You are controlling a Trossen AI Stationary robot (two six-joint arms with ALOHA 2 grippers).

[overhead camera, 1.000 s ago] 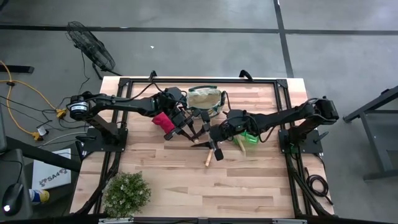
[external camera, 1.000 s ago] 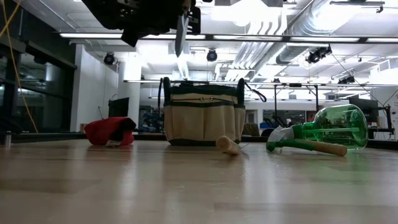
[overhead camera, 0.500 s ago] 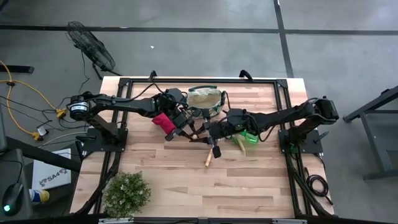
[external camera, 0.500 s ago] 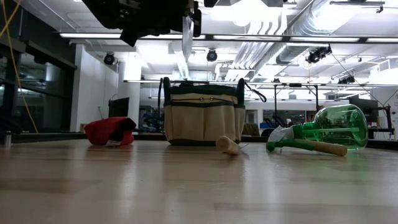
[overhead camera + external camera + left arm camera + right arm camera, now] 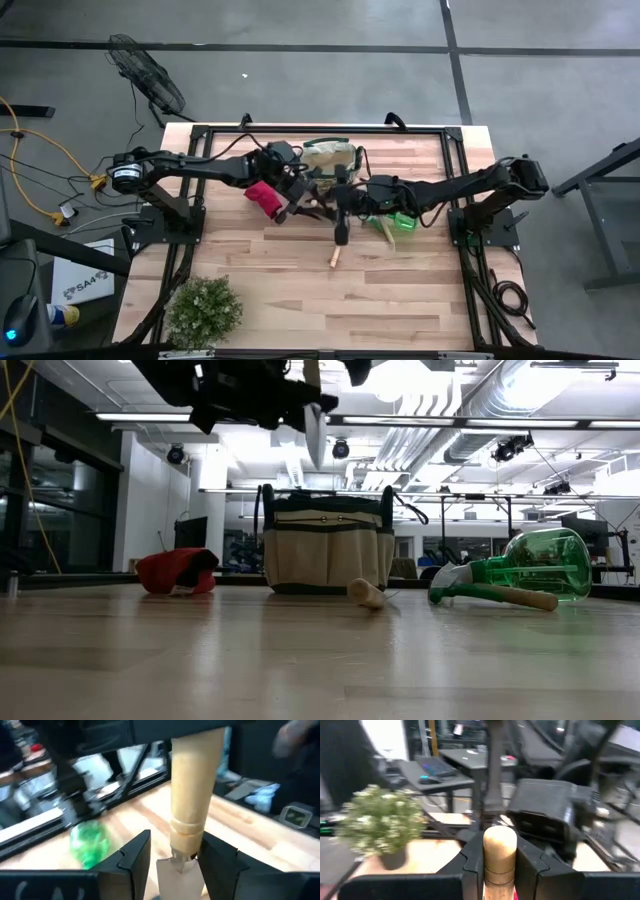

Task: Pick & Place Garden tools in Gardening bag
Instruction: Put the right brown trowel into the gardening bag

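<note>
A wooden-handled trowel [image 5: 192, 805] hangs in the air between my two arms, in front of the beige gardening bag [image 5: 330, 158]. My right gripper [image 5: 499, 865] is shut on its handle. My left gripper [image 5: 175, 862] is open. Its fingers stand on either side of the trowel's neck, where handle meets blade, with a narrow gap on each side. In the low view the pale blade [image 5: 315, 435] points down from the dark grippers at the top. The red cloth item and the green sprayer [image 5: 400, 220] lie on the table. My right gripper pinches the trowel's wooden handle [image 5: 499, 852] between its two fingers, close to the free end. The rounded end stands out past the fingers. The fingers come in level from the table's right and lie across the handle. The trowel is lifted clear of the table.
Another wooden-handled tool [image 5: 334, 258] lies on the table nearer the front, and a further wooden handle [image 5: 520, 598] lies by the sprayer [image 5: 530, 565]. The bag [image 5: 327, 550] stands upright at the far middle. A bushy plant [image 5: 203, 310] stands at the near left corner.
Both wrists have turned while the grippers shifted a little. The trowel has tipped with them: in the low view its blade has swung toward the picture's right and reaches a little lower. In the high view my right gripper's end has drawn toward the far edge.
</note>
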